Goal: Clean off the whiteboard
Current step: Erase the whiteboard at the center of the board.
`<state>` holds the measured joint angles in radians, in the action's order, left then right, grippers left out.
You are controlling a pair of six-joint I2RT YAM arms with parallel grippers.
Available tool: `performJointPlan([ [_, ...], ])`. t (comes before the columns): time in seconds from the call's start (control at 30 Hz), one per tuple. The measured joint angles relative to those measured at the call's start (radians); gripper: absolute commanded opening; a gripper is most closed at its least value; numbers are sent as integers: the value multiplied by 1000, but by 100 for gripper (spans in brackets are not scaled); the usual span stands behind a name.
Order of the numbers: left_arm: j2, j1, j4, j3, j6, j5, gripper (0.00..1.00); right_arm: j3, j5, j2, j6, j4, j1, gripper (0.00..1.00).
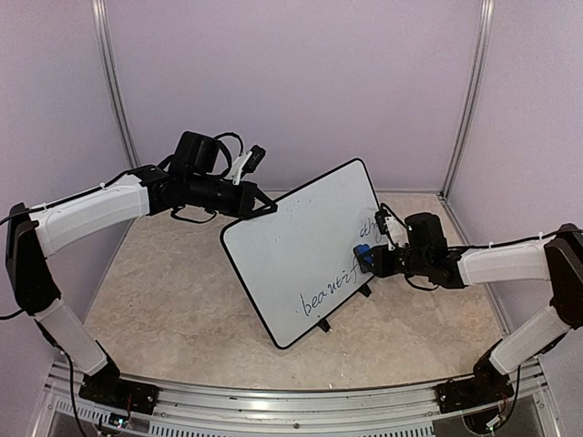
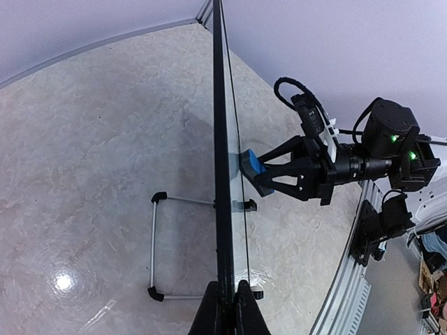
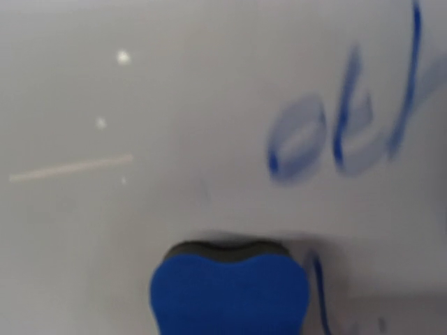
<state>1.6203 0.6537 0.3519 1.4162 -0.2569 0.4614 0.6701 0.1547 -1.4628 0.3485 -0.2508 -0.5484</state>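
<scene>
Nearest the right wrist lens: blue eraser (image 3: 229, 293), pinched in the right gripper (image 1: 369, 259) and pressed flat against the whiteboard (image 1: 301, 246). Stands tilted on the tabletop (image 1: 164, 291), right of centre, propped on small black feet (image 1: 323, 325) and a wire stand (image 2: 155, 244) behind. Left gripper (image 2: 227, 307) pressed together on the black rim at the upper left corner, bracing it. Large white panel, thin black rim, rounded corners; blue handwriting (image 1: 330, 293) along the lower right edge, more beside the eraser, possibly smeared, though blurred up close. Likely light, stiff and thin, with a slick face; apt to tip or skid under pressure. Best held by the rim, never the written face.
</scene>
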Motion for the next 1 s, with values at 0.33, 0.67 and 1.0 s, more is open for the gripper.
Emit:
performJointPlan([
  [0.33, 0, 4, -7, 0, 18, 11, 0, -45, -21, 38, 4, 62, 0, 30],
  [0.67, -2, 10, -8, 0, 27, 10, 0, 129, -70, 29, -19, 66, 38, 30],
  [1.0, -3, 10, -3, 0, 16, -7, 0, 63, -56, -6, -15, 17, 45, 29],
])
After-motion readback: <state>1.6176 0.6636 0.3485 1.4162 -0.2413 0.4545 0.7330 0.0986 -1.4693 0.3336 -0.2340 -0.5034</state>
